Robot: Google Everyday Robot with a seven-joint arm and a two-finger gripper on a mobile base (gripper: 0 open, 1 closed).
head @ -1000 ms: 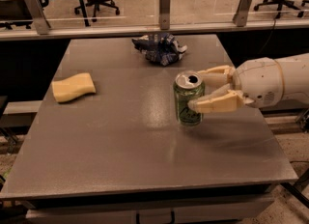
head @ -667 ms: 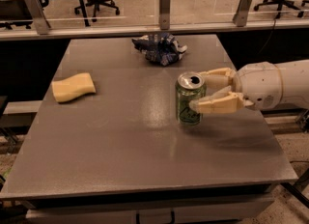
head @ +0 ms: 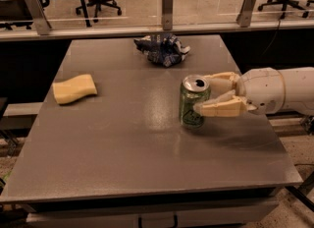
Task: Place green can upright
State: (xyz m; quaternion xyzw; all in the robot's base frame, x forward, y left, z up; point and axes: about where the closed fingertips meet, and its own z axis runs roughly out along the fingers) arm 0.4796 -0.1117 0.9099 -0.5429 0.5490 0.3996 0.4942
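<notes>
The green can (head: 192, 105) stands upright on the grey table (head: 122, 143), right of the middle, with its silver pull-tab top facing up. My gripper (head: 202, 93) reaches in from the right at the can's height. One pale finger (head: 220, 79) lies behind the can and the other finger (head: 218, 108) lies across its front. The gripper is partly open and still opening. The can's base sits on the table top.
A crumpled blue-and-white foil bag (head: 162, 48) lies at the table's far middle. A yellow sponge (head: 74, 88) lies at the left. A rail with metal posts (head: 167, 1) runs behind the table. Office chairs stand beyond it.
</notes>
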